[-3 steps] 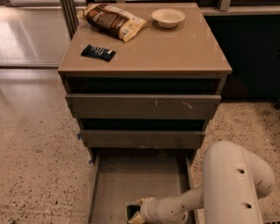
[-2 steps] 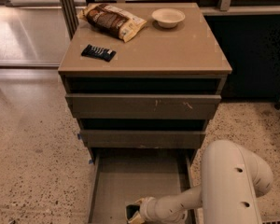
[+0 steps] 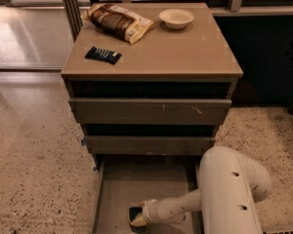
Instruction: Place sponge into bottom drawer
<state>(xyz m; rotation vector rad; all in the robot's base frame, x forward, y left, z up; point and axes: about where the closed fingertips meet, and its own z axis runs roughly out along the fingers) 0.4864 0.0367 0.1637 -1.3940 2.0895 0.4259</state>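
Note:
The bottom drawer (image 3: 136,182) is pulled out at the foot of the grey-brown cabinet, its flat floor bare at the back. My gripper (image 3: 140,216) reaches down into the drawer's front part, low over the floor. The sponge (image 3: 135,213), with a dark top and a pale yellow edge, sits right at the gripper's tip, just above or on the drawer floor. My white arm (image 3: 229,189) comes in from the lower right and hides the drawer's right side.
The two upper drawers (image 3: 149,110) stand slightly ajar. On the cabinet top (image 3: 195,52) lie a flat black-wrapped bar (image 3: 103,55), a snack bag (image 3: 118,21) and a white bowl (image 3: 176,18). Speckled floor lies on both sides of the cabinet.

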